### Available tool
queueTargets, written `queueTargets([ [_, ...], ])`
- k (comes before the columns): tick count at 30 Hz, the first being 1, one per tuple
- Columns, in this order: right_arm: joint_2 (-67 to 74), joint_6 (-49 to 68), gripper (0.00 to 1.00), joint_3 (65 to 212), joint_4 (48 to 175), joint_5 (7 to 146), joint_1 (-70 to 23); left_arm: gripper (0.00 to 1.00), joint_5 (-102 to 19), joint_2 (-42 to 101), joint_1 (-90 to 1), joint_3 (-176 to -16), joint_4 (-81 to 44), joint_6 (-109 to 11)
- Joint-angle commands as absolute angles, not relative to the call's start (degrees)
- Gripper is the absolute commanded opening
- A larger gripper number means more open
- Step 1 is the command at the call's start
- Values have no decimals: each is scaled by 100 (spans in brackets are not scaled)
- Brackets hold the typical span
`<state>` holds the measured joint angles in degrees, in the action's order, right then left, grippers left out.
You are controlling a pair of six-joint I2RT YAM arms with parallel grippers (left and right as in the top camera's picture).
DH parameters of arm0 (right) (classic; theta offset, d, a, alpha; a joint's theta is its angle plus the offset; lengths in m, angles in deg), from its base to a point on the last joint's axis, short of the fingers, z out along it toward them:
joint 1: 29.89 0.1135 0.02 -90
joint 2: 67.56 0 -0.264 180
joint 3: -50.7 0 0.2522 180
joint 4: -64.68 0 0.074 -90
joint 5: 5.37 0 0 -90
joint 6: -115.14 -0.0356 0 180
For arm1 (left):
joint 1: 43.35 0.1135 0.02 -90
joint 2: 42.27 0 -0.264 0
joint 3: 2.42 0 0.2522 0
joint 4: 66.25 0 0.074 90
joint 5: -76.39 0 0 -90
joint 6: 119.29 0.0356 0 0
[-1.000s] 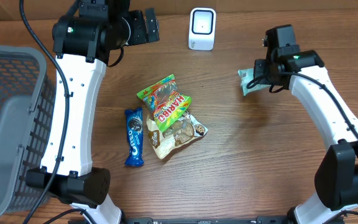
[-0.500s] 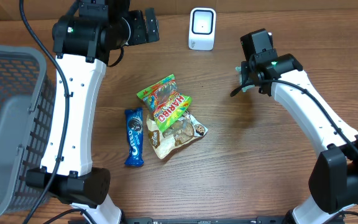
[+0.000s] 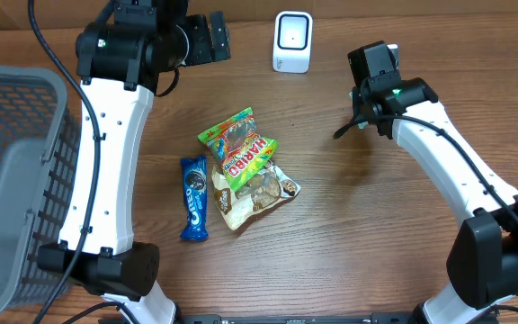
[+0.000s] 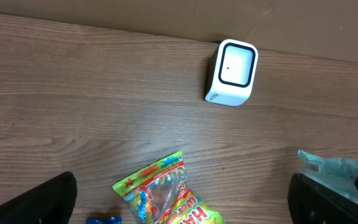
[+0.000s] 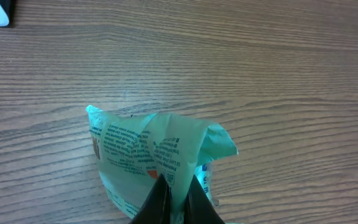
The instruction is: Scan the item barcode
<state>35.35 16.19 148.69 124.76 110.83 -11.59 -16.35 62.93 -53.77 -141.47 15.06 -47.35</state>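
Pale green crinkled plastic packet (image 5: 148, 149) is gripped at its top fold by the right jaws, which are closed tight on it. It is held low near the far edge of the brown wood-grain table (image 3: 376, 234), right of the white box-shaped barcode scanner (image 3: 292, 41), presumably so its code can be presented. Contact with the table cannot be told. The left jaws are spread wide and empty, raised left of the scanner. Bare wood is left between packet and scanner. The heap of coloured snack bags (image 3: 245, 166) at the table's centre and the grey mesh basket (image 3: 25, 135) at the left edge are kept well apart from that path.
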Motion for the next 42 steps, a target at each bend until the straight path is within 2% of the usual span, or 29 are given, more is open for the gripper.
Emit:
queueTargets([
  [1,3347,1615,4,15085,12435,11227,-1189,100,-1657,6149,-5388,-14254,1500,-4794],
  [42,3347,1617,4,15085,12524,11229,-1189,100,-1655,6149,-5388,-14254,1500,-4794],
])
